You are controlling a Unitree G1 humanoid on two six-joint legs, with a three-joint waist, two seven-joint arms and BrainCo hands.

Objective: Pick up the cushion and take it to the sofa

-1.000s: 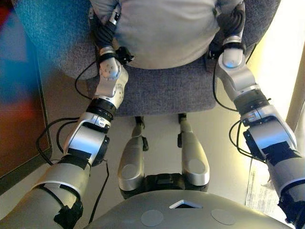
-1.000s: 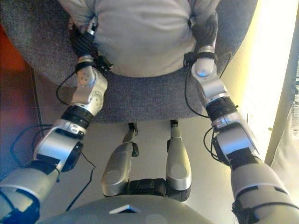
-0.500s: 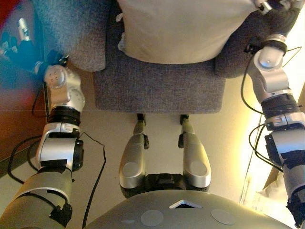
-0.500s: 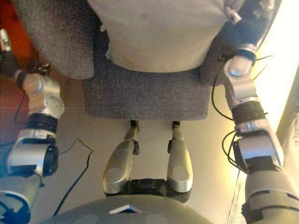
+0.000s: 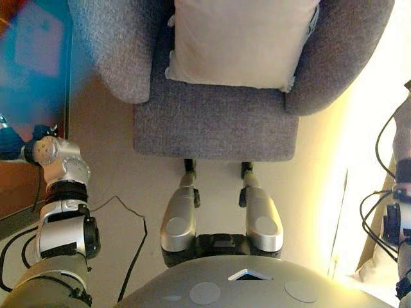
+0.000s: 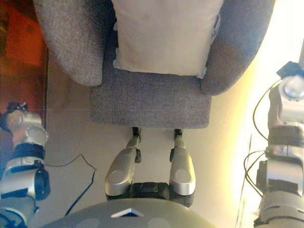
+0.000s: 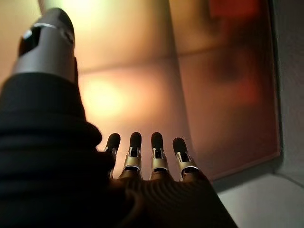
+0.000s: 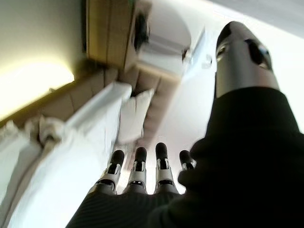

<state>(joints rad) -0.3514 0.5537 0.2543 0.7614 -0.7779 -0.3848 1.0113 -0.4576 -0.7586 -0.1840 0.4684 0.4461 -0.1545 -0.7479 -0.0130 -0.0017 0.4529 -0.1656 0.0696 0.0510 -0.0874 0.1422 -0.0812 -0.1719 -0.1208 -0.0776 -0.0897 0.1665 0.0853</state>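
Observation:
A cream cushion (image 5: 244, 42) lies on the seat of the grey sofa chair (image 5: 215, 122), leaning against its back between the two padded arms. No hand touches it. My left hand (image 7: 156, 156) is out to the left of the chair, with straight fingers and nothing in it. My right hand (image 8: 140, 173) is out to the right of the chair, also with straight fingers and empty. In the eye views only the forearms show at the side edges.
A dark reddish-brown panel (image 5: 26, 70) stands left of the chair, and it fills the left wrist view (image 7: 223, 95). Pale floor (image 5: 115, 173) lies in front of the seat. White curtain-like cloth (image 8: 71, 156) and bright light are on the right.
Both hands have come off the cushion and swung out to the sides. The cushion now rests on the seat by itself. The view has also shifted.

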